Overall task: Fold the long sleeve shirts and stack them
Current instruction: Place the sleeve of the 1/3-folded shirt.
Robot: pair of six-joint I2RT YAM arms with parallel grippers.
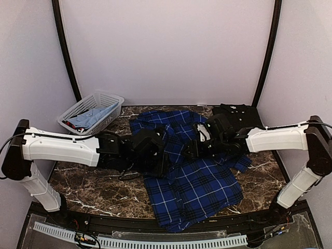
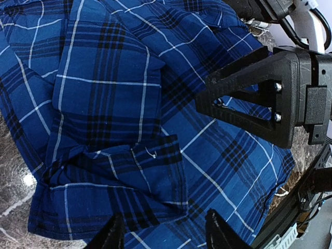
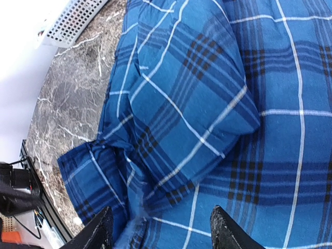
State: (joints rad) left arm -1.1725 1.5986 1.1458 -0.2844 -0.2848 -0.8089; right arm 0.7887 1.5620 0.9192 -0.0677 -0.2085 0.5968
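From above, my left claw [image 1: 155, 150] and my right claw [image 1: 194, 142] face each other over the royal-blue-and-navy plaid cloth shirt [image 1: 197, 187], which lies rumpled on the dark marbled counter [image 1: 88, 189] beneath both claws and spreads toward my bases. The plain black cloth shirt [image 1: 241, 114] lies folded just behind my right claw, at the far side. A white plastic lattice basket [image 1: 78, 111] sits behind my left arm, well apart from the claw.

Through my left wrist, my left claw [image 2: 166, 233] stands wide, its two black fingertips [image 2: 111, 236] apart with nothing gripped between them. The plaid shirt [image 2: 104, 104] fills the space ahead of it, a folded cuff bunched just in front. One black finger [image 2: 244, 93] of my right claw hangs above the cloth, ahead and to the right.

Through my right wrist, my right claw [image 3: 161, 228] is parted too, holding nothing. The plaid shirt [image 3: 207, 104] lies under and ahead of it, a sleeve fold near the fingertips [image 3: 101, 231]; bare counter [image 3: 72, 93] and the basket [image 3: 72, 18] lie off to its left.
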